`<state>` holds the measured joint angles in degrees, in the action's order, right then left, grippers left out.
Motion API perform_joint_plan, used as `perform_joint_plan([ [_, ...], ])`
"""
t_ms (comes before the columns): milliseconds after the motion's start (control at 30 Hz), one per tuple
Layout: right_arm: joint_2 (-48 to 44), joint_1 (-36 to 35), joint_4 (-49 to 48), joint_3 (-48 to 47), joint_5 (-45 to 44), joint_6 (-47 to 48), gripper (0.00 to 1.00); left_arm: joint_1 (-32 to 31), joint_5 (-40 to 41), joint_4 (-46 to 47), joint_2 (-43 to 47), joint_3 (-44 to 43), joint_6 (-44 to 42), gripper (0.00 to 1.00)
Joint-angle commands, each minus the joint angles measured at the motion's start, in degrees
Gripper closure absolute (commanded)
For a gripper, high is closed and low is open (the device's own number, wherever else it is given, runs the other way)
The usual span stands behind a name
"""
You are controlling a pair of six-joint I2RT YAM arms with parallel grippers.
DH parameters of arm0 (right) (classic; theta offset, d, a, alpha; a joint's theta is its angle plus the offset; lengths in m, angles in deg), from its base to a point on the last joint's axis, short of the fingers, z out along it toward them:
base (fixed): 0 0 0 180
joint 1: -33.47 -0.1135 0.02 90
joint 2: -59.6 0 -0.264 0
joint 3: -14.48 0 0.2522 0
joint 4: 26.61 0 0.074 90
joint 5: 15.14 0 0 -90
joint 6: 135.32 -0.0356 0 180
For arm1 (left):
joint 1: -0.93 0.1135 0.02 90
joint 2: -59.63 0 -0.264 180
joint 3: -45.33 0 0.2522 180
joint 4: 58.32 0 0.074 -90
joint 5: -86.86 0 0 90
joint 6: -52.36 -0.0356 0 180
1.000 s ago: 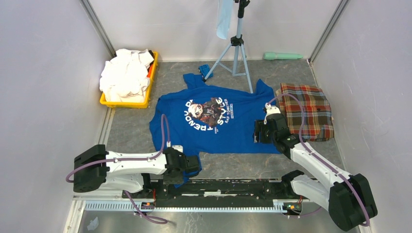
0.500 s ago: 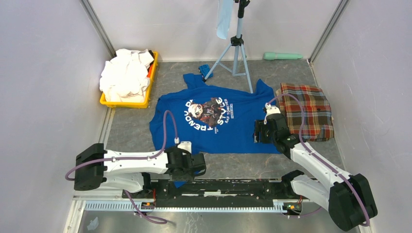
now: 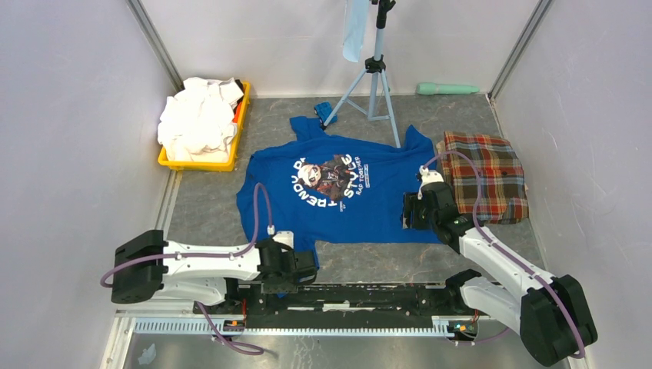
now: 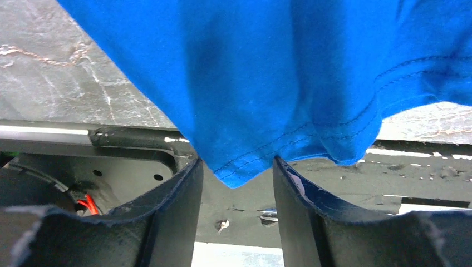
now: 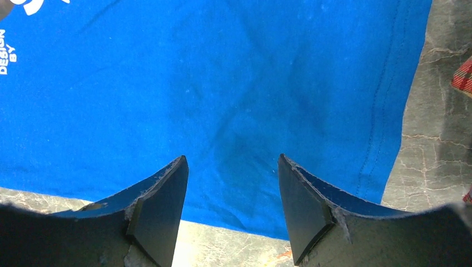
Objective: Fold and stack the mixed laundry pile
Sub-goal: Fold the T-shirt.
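I've got the blue T-shirt (image 4: 267, 67) corner just ahead, between my spread left pincer (image 4: 236, 162) tips; right pincer (image 5: 231, 161), spread too, sits farther.

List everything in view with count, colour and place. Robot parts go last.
T-shirt: one, royal blue, spread flat mid-table.
Plaid cloth: one, red-green, folded, right of T-shirt.
White shirts: heap, count unclear, in tray.
Tray: one, yellow, far left.
Tripod: one, grey-blue, far centre.
Hanging cloth: one, pale blue, atop tripod.
Small object: one, bright blue, by tripod foot.
Tube: one, mint green, at far wall.
Left gripper: black, open, at T-shirt's near corner.
Right gripper: black, open, over T-shirt's right side.
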<state>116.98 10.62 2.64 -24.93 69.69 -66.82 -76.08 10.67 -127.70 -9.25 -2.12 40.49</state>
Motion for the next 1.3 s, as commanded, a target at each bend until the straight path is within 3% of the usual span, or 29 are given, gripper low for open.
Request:
perform_joint_plan([
  [0,-0.57,-0.18,-1.64,0.60,-0.72,0.47,0.33,-0.40,-1.17,6.65,1.74,3.77,4.61,0.45],
  [133,-1.04,-0.20,-0.86,0.42,-1.13,0.59,0.33,-0.36,-1.33,10.17,0.08,6.11,5.45,0.52],
  [267,-2.16,-0.24,0.76,0.02,-2.01,0.84,0.33,-0.37,-0.81,11.50,-1.10,5.77,5.09,0.71],
  [500,-4.48,-0.20,7.35,-2.14,-9.89,-4.05,0.33,-0.32,4.64,4.28,-0.88,-1.68,2.60,0.93],
  [667,-6.11,-0.18,16.26,-3.66,-18.02,-11.67,0.34,0.48,9.29,1.11,-1.02,-5.31,0.86,0.97],
  [900,-10.40,-0.23,20.75,0.95,-23.54,-19.25,0.34,2.50,12.21,1.18,-0.39,-7.00,-2.44,0.98],
  [1100,-11.46,-0.22,22.75,2.33,-24.86,-21.74,0.38,3.71,12.28,1.14,1.07,-5.94,-4.05,0.98],
  [1267,-10.52,-0.25,19.29,5.26,-22.45,-20.97,0.49,4.89,12.14,1.45,4.21,-3.76,-4.36,0.98],
])
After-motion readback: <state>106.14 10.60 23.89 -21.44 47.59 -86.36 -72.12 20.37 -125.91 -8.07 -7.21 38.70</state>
